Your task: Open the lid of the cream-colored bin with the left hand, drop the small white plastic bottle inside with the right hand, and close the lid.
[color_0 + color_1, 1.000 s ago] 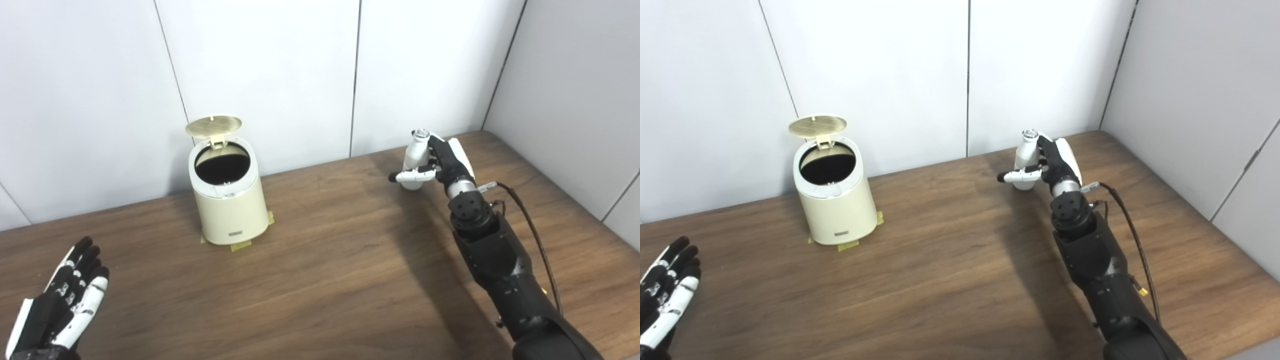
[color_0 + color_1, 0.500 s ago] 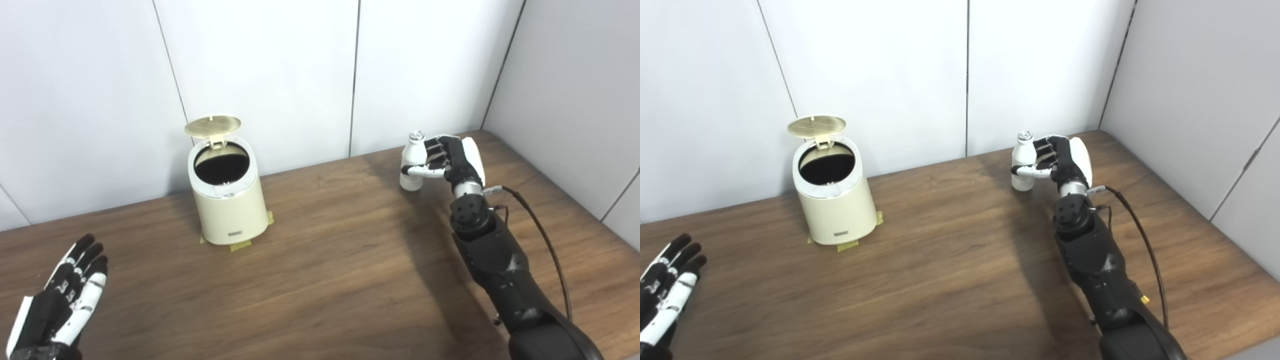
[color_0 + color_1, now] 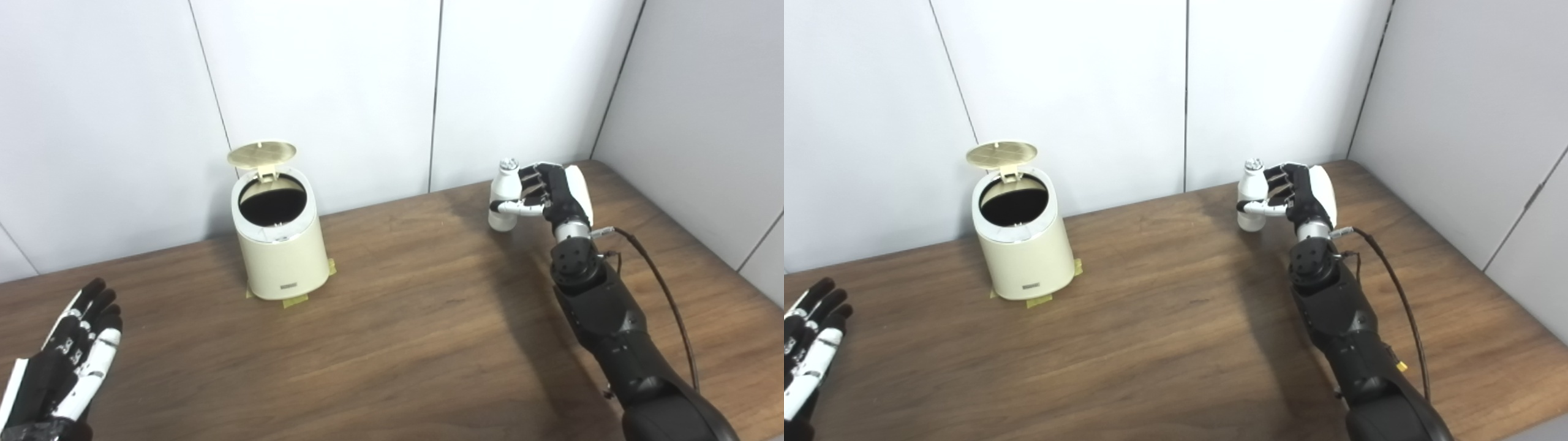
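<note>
The cream-colored bin [image 3: 278, 242] stands at the back left of the table with its round lid [image 3: 261, 154] tipped up and the dark inside showing. At the back right, my right hand [image 3: 551, 193] is shut on the small white plastic bottle [image 3: 503, 196], which is upright on the table. My left hand [image 3: 67, 367] rests open, palm facing inward, at the front left corner, far from the bin.
The wooden table [image 3: 392, 331] meets white wall panels at the back and a grey wall on the right. Yellow tape tabs [image 3: 295, 300] lie under the bin's base. A black cable [image 3: 664, 288] runs along my right forearm.
My right hand closed around the bottle. My left hand rose slightly at the front left corner.
</note>
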